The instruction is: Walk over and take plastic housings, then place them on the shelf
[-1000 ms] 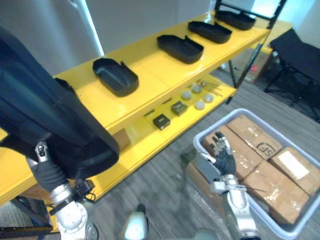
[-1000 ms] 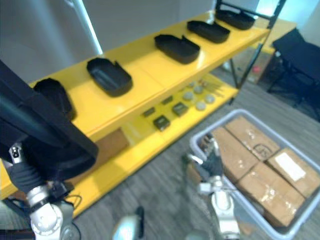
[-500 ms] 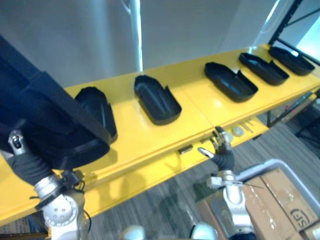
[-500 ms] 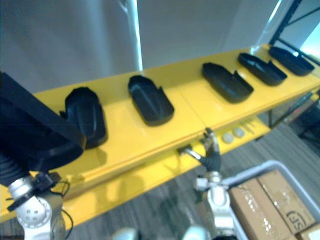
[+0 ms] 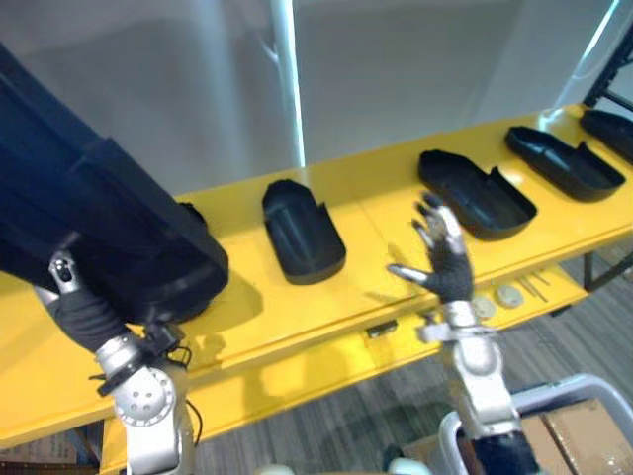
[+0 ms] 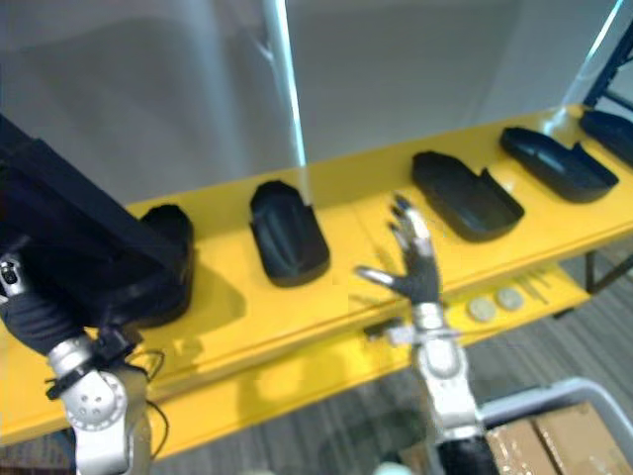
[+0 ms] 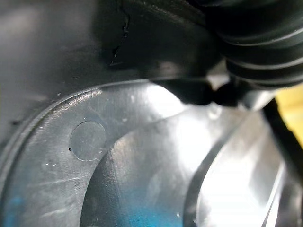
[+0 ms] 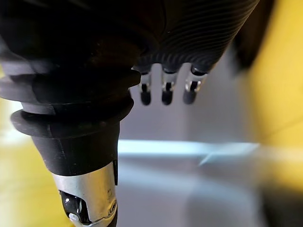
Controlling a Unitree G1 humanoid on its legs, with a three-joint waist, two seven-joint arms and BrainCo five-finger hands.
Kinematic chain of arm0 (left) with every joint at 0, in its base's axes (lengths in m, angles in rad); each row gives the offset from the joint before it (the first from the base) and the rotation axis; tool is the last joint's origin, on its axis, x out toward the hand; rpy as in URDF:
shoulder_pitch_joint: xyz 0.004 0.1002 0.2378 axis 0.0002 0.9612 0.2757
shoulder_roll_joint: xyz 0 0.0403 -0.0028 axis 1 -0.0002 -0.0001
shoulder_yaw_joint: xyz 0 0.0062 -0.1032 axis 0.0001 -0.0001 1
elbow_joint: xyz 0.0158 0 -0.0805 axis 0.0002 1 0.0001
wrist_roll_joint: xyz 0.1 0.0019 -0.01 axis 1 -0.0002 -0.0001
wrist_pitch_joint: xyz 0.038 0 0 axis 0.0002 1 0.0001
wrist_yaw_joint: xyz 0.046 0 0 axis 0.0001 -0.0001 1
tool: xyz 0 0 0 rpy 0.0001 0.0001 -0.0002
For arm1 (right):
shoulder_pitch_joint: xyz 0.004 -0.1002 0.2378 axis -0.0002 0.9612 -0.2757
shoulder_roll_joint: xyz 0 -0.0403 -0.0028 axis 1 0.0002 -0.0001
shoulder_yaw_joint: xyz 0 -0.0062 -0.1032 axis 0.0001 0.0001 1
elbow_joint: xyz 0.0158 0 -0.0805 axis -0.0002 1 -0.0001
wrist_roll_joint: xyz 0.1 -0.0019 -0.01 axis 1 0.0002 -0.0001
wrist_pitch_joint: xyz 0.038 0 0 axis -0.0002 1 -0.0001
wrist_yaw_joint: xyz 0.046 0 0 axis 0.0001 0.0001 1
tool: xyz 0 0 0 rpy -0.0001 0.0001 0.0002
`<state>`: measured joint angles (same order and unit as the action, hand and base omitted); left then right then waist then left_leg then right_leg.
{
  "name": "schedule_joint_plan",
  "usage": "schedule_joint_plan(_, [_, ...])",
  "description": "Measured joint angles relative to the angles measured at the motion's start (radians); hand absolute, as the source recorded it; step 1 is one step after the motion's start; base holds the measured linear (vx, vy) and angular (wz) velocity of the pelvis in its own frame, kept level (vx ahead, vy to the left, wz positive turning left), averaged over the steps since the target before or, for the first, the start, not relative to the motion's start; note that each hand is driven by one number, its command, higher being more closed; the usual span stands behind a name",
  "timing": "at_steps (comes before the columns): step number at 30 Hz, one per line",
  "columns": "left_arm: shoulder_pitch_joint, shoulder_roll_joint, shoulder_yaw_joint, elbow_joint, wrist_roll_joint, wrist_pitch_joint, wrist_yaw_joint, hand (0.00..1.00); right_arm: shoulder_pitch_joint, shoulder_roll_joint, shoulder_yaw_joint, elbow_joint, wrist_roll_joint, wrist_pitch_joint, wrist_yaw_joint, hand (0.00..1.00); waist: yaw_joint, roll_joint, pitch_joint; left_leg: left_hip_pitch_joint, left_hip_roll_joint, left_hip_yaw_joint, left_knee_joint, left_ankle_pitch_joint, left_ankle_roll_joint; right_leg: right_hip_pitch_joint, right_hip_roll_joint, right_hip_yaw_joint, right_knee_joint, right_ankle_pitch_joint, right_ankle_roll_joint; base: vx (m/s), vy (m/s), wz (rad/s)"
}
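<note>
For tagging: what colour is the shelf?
The shelf is yellow; best seen in the left eye view.

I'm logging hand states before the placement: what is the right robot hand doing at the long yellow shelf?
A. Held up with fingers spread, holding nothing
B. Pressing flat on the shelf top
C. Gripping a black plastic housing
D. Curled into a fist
A: the right robot hand is held upright in front of the long yellow shelf, its fingers straight and spread, with nothing in it.
</note>
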<state>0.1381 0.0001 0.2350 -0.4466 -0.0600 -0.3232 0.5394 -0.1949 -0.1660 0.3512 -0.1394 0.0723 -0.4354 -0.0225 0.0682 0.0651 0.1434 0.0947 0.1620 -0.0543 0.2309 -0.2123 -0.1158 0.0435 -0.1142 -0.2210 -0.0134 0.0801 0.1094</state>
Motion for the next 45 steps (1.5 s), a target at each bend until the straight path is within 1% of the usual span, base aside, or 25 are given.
schedule_joint_plan(2, [0.002, -0.015, 0.000, 0.000, 0.000, 0.004, -0.003, 1.00, -0.033, 0.027, 0.059, -0.005, -0.015, 0.011, 0.000, 0.00, 0.012, -0.008, -0.006, -0.018, -0.002, 0.000, -0.018, 0.008, 0.002, 0.035, -0.005, -0.060, -0.054, 0.023, 0.003, -0.04, -0.002, 0.93])
schedule_joint_plan(4, [0.007, -0.014, 0.024, -0.004, 0.002, 0.006, -0.019, 1.00, -0.042, 0.045, 0.068, -0.004, -0.029, 0.051, -0.020, 0.00, 0.037, -0.014, -0.010, -0.026, -0.009, -0.017, -0.050, 0.027, 0.001, 0.071, -0.015, -0.141, -0.067, 0.028, 0.005, -0.03, -0.003, 1.06])
schedule_joint_plan(7, [0.031, -0.008, 0.104, -0.039, 0.004, 0.011, -0.044, 1.00, -0.048, 0.039, 0.052, -0.003, -0.054, 0.070, -0.095, 0.00, 0.054, -0.028, -0.018, -0.025, -0.033, -0.043, -0.099, 0.063, 0.012, 0.083, -0.041, -0.193, -0.067, 0.023, 0.005, -0.05, 0.016, 0.56])
schedule_joint_plan(8, [0.046, -0.003, 0.155, -0.065, 0.045, 0.023, -0.044, 1.00, -0.046, 0.031, 0.022, -0.003, -0.062, 0.077, -0.149, 0.00, 0.057, -0.026, -0.019, -0.024, -0.037, -0.042, -0.125, 0.071, 0.006, 0.080, -0.047, -0.202, -0.067, 0.022, 0.003, -0.07, 0.027, 0.31])
schedule_joint_plan(9, [0.053, 0.003, 0.177, -0.069, 0.064, 0.028, -0.044, 1.00, -0.043, 0.035, 0.005, -0.003, -0.069, 0.084, -0.171, 0.00, 0.058, -0.027, -0.020, -0.024, -0.039, -0.042, -0.129, 0.075, 0.005, 0.079, -0.050, -0.202, -0.067, 0.022, 0.003, -0.09, 0.039, 0.14])
schedule_joint_plan(12, [0.093, 0.076, 0.267, -0.064, 0.117, 0.050, -0.042, 1.00, 0.019, 0.038, -0.101, -0.011, -0.087, 0.090, -0.270, 0.00, 0.058, -0.032, -0.028, -0.006, -0.043, -0.011, -0.143, 0.079, 0.005, 0.076, -0.058, -0.185, -0.067, 0.022, 0.004, -0.06, 0.032, -0.18])
schedule_joint_plan(14, [0.111, 0.115, 0.313, -0.047, 0.125, 0.059, -0.042, 1.00, 0.098, 0.038, -0.176, -0.030, -0.087, 0.090, -0.315, 0.00, 0.057, -0.031, -0.052, -0.008, -0.043, 0.011, -0.157, 0.078, 0.008, 0.057, -0.060, -0.167, -0.067, 0.022, 0.004, -0.04, 0.030, -0.33])
schedule_joint_plan(15, [0.111, 0.148, 0.361, -0.010, 0.148, 0.075, -0.041, 1.00, 0.163, 0.037, -0.247, -0.046, -0.085, 0.091, -0.346, 0.00, 0.052, -0.032, -0.069, -0.007, -0.043, 0.028, -0.165, 0.079, 0.006, 0.047, -0.061, -0.154, -0.067, 0.027, 0.000, 0.00, 0.041, -0.44])
schedule_joint_plan(16, [0.110, 0.189, 0.410, 0.056, 0.152, 0.085, -0.043, 1.00, 0.213, 0.032, -0.317, -0.050, -0.086, 0.092, -0.362, 0.00, 0.047, -0.023, -0.085, -0.005, -0.043, 0.051, -0.169, 0.083, 0.001, 0.031, -0.062, -0.132, -0.067, 0.035, 0.002, 0.04, 0.042, -0.42])
schedule_joint_plan(17, [0.109, 0.215, 0.432, 0.097, 0.155, 0.095, -0.044, 1.00, 0.230, 0.025, -0.350, -0.050, -0.086, 0.096, -0.373, 0.00, 0.040, -0.022, -0.090, -0.004, -0.044, 0.061, -0.170, 0.083, 0.000, 0.027, -0.063, -0.125, -0.066, 0.037, 0.003, 0.04, 0.043, -0.35])
schedule_joint_plan(19, [0.095, 0.332, 0.478, 0.291, 0.144, 0.145, -0.083, 1.00, 0.281, -0.008, -0.479, -0.046, -0.074, 0.110, -0.398, 0.00, 0.013, -0.002, -0.086, 0.017, -0.048, 0.089, -0.177, 0.083, 0.000, 0.019, -0.069, -0.101, -0.055, 0.043, 0.011, 0.03, 0.048, -0.32])
schedule_joint_plan(20, [0.095, 0.360, 0.481, 0.337, 0.144, 0.158, -0.095, 1.00, 0.291, -0.017, -0.506, -0.042, -0.063, 0.110, -0.404, 0.00, 0.009, 0.002, -0.089, 0.022, -0.048, 0.101, -0.182, 0.083, 0.000, 0.011, -0.069, -0.089, -0.048, 0.043, 0.011, 0.00, 0.056, -0.44])
schedule_joint_plan(21, [0.094, 0.414, 0.484, 0.421, 0.144, 0.181, -0.124, 1.00, 0.305, -0.031, -0.546, -0.040, -0.038, 0.110, -0.419, 0.00, 0.005, 0.007, -0.090, 0.029, -0.049, 0.118, -0.187, 0.083, 0.000, 0.001, -0.071, -0.073, -0.037, 0.042, 0.010, -0.01, 0.046, -0.33])
schedule_joint_plan(22, [0.077, 0.468, 0.484, 0.517, 0.144, 0.195, -0.151, 1.00, 0.316, -0.035, -0.581, -0.040, -0.006, 0.109, -0.433, 0.00, -0.011, 0.006, -0.089, 0.028, -0.052, 0.124, -0.188, 0.083, 0.000, -0.011, -0.074, -0.064, -0.024, 0.040, 0.009, 0.00, 0.032, -0.27])
schedule_joint_plan(23, [0.062, 0.493, 0.484, 0.564, 0.144, 0.199, -0.165, 1.00, 0.321, -0.035, -0.592, -0.038, 0.006, 0.109, -0.441, 0.00, -0.017, 0.004, -0.088, 0.028, -0.053, 0.130, -0.188, 0.083, 0.000, -0.018, -0.075, -0.057, -0.017, 0.038, 0.008, -0.02, 0.030, -0.27])
schedule_joint_plan(25, [-0.001, 0.592, 0.484, 0.730, 0.136, 0.232, -0.209, 1.00, 0.340, -0.037, -0.617, -0.009, 0.030, 0.111, -0.489, 0.00, -0.028, -0.006, -0.084, 0.029, -0.053, 0.160, -0.187, 0.083, 0.000, -0.054, -0.077, -0.025, 0.020, 0.022, 0.002, -0.04, 0.025, -0.35])
schedule_joint_plan(27, [-0.056, 0.663, 0.474, 0.847, 0.136, 0.250, -0.243, 1.00, 0.367, -0.036, -0.641, 0.021, 0.025, 0.135, -0.533, 0.00, -0.036, -0.012, -0.081, 0.031, -0.053, 0.171, -0.187, 0.083, 0.000, -0.077, -0.079, -0.011, 0.058, 0.005, 0.001, -0.04, 0.002, -0.20])
schedule_joint_plan(29, [-0.114, 0.763, 0.432, 0.988, 0.136, 0.286, -0.296, 1.00, 0.378, -0.037, -0.699, 0.114, -0.010, 0.172, -0.597, 0.00, -0.045, -0.025, -0.076, 0.029, -0.055, 0.184, -0.186, 0.082, 0.002, -0.106, -0.085, 0.007, 0.100, -0.016, 0.003, -0.04, 0.001, -0.15])
schedule_joint_plan(31, [-0.129, 0.790, 0.415, 1.031, 0.138, 0.304, -0.325, 1.00, 0.381, -0.038, -0.729, 0.171, -0.018, 0.187, -0.631, 0.00, -0.049, -0.027, -0.072, 0.028, -0.057, 0.192, -0.186, 0.082, 0.002, -0.119, -0.088, 0.015, 0.113, -0.019, 0.003, -0.02, 0.011, -0.15])
schedule_joint_plan(32, [-0.141, 0.798, 0.406, 1.069, 0.138, 0.333, -0.370, 1.00, 0.390, -0.038, -0.773, 0.252, -0.038, 0.215, -0.683, 0.00, -0.053, -0.022, -0.066, 0.028, -0.063, 0.207, -0.186, 0.081, 0.004, -0.136, -0.092, 0.032, 0.129, -0.022, 0.004, -0.01, 0.030, -0.16])
schedule_joint_plan(34, [-0.145, 0.800, 0.387, 1.081, 0.138, 0.361, -0.394, 1.00, 0.402, -0.038, -0.802, 0.290, -0.049, 0.218, -0.717, 0.00, -0.058, -0.020, -0.057, 0.028, -0.067, 0.208, -0.186, 0.080, 0.005, -0.138, -0.096, 0.034, 0.134, -0.023, 0.004, 0.00, 0.030, -0.10])
schedule_joint_plan(35, [-0.148, 0.802, 0.368, 1.087, 0.141, 0.391, -0.428, 1.00, 0.421, -0.038, -0.836, 0.320, -0.052, 0.218, -0.755, 0.00, -0.058, -0.015, -0.044, 0.027, -0.070, 0.217, -0.187, 0.079, 0.006, -0.150, -0.098, 0.044, 0.140, -0.024, 0.004, -0.01, 0.025, -0.12])
schedule_joint_plan(36, [-0.153, 0.804, 0.365, 1.096, 0.145, 0.407, -0.445, 1.00, 0.428, -0.038, -0.855, 0.342, -0.058, 0.217, -0.770, 0.00, -0.060, -0.010, -0.033, 0.028, -0.071, 0.221, -0.186, 0.079, 0.006, -0.151, -0.097, 0.049, 0.141, -0.023, 0.004, -0.01, 0.028, -0.13])
schedule_joint_plan(40, [-0.182, 0.857, 0.311, 1.139, 0.149, 0.465, -0.512, 1.00, 0.448, -0.038, -0.922, 0.492, -0.058, 0.215, -0.779, 0.00, -0.068, -0.009, -0.025, 0.030, -0.067, 0.231, -0.187, 0.078, 0.006, -0.154, -0.091, 0.055, 0.142, -0.023, 0.005, 0.01, 0.004, -0.05])
schedule_joint_plan(45, [-0.188, 0.917, 0.260, 1.150, 0.192, 0.525, -0.591, 1.00, 0.456, -0.036, -0.931, 0.609, -0.056, 0.201, -0.757, 0.00, -0.072, -0.019, -0.015, 0.046, -0.068, 0.251, -0.183, 0.068, 0.008, -0.148, -0.090, 0.071, 0.143, -0.024, 0.003, 0.00, 0.018, -0.10])
